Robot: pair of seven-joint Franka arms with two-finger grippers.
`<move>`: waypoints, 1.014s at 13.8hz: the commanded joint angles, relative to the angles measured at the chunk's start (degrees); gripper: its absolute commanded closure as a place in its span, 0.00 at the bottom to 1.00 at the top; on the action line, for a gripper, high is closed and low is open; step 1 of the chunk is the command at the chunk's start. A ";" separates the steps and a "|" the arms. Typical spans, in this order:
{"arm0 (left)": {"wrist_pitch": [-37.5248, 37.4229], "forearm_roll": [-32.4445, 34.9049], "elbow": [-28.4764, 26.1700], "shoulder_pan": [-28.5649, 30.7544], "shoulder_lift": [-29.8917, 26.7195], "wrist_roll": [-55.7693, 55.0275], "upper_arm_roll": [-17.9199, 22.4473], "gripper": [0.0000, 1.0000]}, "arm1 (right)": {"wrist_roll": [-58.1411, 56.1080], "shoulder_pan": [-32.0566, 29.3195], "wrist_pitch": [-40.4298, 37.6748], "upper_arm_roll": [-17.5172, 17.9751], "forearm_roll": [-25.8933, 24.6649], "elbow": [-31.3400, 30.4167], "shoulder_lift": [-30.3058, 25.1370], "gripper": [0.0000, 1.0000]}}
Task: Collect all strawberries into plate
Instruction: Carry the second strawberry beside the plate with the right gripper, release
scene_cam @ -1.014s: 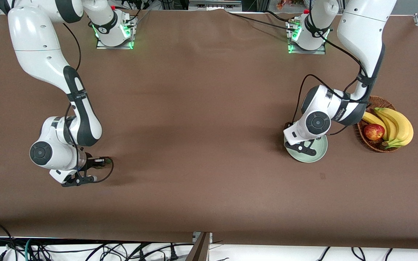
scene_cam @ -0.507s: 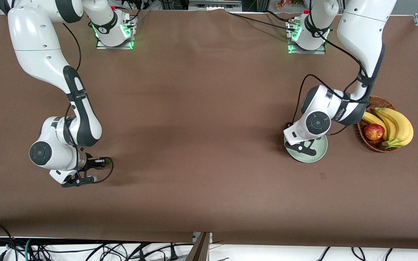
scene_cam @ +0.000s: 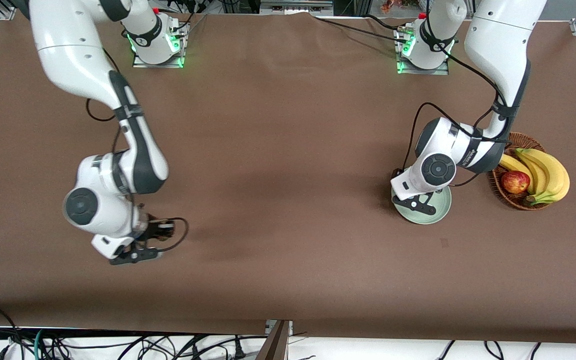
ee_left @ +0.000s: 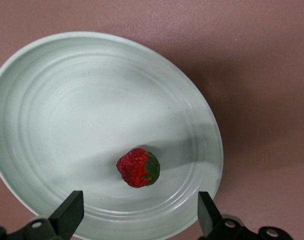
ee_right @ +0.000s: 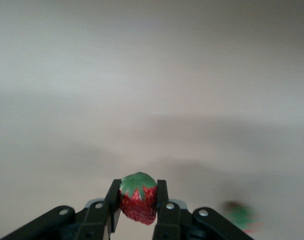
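in the front view we see that the right arm has swung since a moment ago: its right gripper [scene_cam: 140,246] now sits higher off the brown table [scene_cam: 288,150] and a little closer to the round, shallow, pale mint-green plate [scene_cam: 438,210], though well apart from it. the left arm has not moved; the left gripper [scene_cam: 414,205] hangs over the plate's rim and waits. beside the plate, the brown woven wicker basket [scene_cam: 515,200] holds yellow bananas [scene_cam: 543,172] and a red apple [scene_cam: 515,182].

in the left wrist view we find the left gripper's fingers [ee_left: 72,212] spread wide and empty, and one small red strawberry with a green cap [ee_left: 138,167] lying in the plate [ee_left: 67,100].

in the right wrist view the right gripper [ee_right: 138,205] is clamped on a second strawberry [ee_right: 137,198], lifted clear of the table. a blurred red-and-green thing [ee_right: 238,212] lies below, possibly the third berry; we cannot tell.

we judge the pick done and the carry to the plate beginning.
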 commanded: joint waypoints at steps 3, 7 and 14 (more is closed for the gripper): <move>0.29 1.21 0.00 0.35 -0.24 0.76 -0.09 0.00 | 24.62 12.72 3.94 -0.40 0.66 4.57 1.84 0.82; -0.41 0.95 0.62 0.70 -1.46 0.67 -0.09 0.00 | 43.69 24.06 14.64 -0.40 0.49 4.57 4.29 0.82; -13.83 -10.71 9.83 1.32 -6.30 -0.20 -0.09 0.00 | 58.12 35.33 32.74 -0.48 0.40 4.74 11.76 0.79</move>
